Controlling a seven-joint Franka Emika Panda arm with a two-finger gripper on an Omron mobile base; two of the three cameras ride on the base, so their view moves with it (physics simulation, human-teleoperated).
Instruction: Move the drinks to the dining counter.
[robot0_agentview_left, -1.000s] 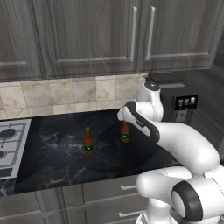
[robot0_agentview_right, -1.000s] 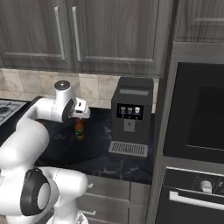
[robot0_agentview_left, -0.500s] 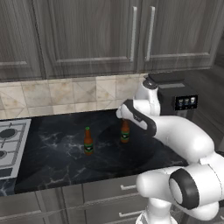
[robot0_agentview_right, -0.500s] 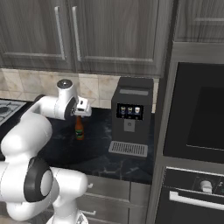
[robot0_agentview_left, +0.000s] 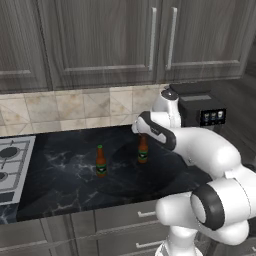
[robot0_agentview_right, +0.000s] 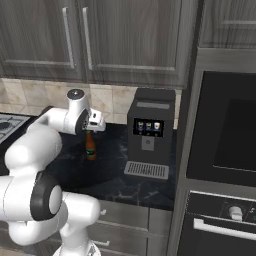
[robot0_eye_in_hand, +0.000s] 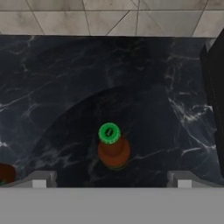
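Two brown bottles standing upright on black marble table (robot0_agentview_left: 65, 175) against tiled backsplash (robot0_agentview_left: 65, 107). Right bottle (robot0_agentview_left: 143, 150) directly beneath end effector (robot0_eye_in_hand: 111, 177), green cap between wide-open fingers, nothing gripped. Left bottle (robot0_agentview_left: 101, 161) near it, toward stove (robot0_agentview_left: 11, 162). Coffee machine (robot0_agentview_right: 150, 137) just right of the arm.

Even, soft rendered light, a broad rounded shadow on the glossy black counter (robot0_eye_in_hand: 65, 87), slightly blurry pictures.
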